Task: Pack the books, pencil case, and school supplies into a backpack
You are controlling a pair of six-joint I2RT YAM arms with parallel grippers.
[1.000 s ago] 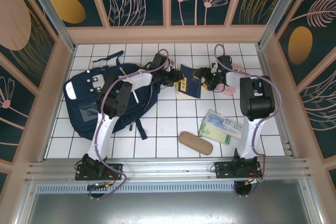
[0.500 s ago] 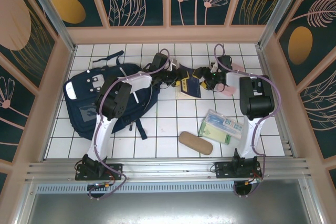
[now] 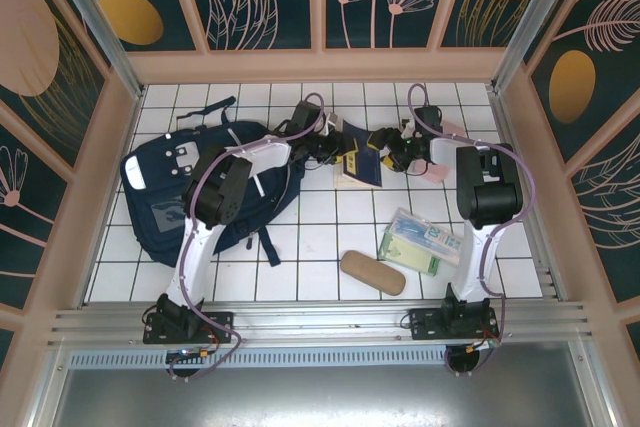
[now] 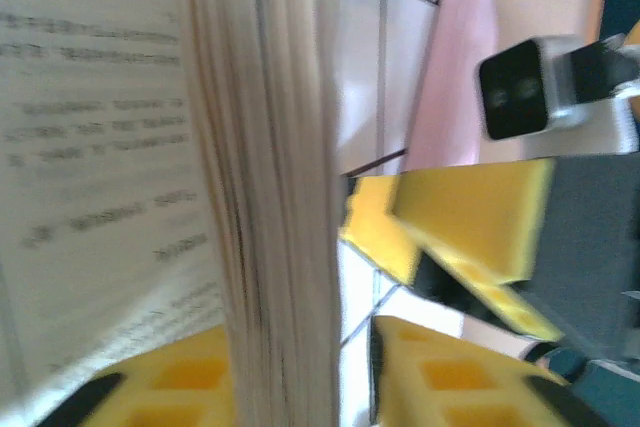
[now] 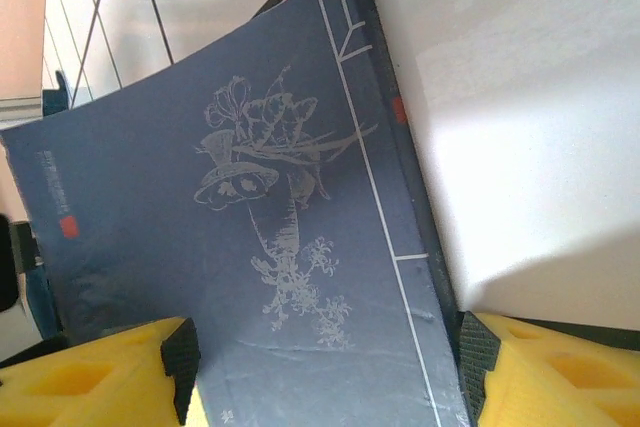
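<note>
The books lie in a small pile at mid-back of the tiled table, a dark blue cover on top. My left gripper is at their left edge. In the left wrist view a book's page block stands between its yellow fingers, with a thin strip of tile between pages and right finger. My right gripper is open at the pile's right side, its pads straddling the dark blue book with pale flower print. The navy backpack lies at the left.
A tan oblong case and a pale green-white packet rest near the front right. A pink pouch lies right of the right gripper. Wooden walls close in the table on three sides.
The left gripper has edged right against the books, and the top blue cover now stands more tilted. The right arm has barely moved.
</note>
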